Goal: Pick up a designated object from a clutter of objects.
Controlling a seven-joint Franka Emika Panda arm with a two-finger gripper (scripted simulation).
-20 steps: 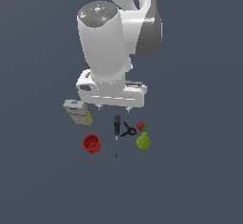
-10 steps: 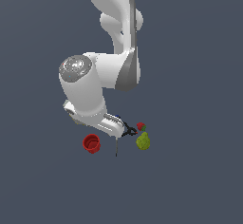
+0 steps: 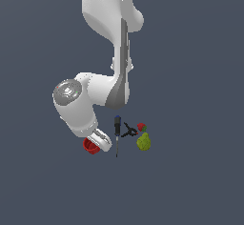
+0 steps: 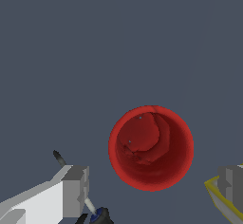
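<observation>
The designated object, a bright red cup (image 4: 151,147), stands upright and I look straight down into it in the wrist view. My gripper (image 4: 154,187) is open, and its two grey fingertips (image 4: 76,190) straddle the cup's width without touching it. In the exterior view the hand (image 3: 98,140) hangs low over the cup (image 3: 88,146), covering part of it. The clutter lies to the exterior view's right: a black-handled screwdriver (image 3: 117,132), a black scissors-like tool (image 3: 127,132), a tiny red piece (image 3: 141,127) and a yellow-green pear (image 3: 144,142).
A yellow-edged box corner (image 4: 214,195) shows beside one fingertip in the wrist view; the arm hides the box in the exterior view. The screwdriver's tip (image 4: 59,157) and shaft run under the other finger. The large arm link (image 3: 74,105) leans over the cup.
The arm has swung toward the exterior view's left and dropped lower, bringing the hand down over the red cup. The box has gone behind the arm. No object has moved.
</observation>
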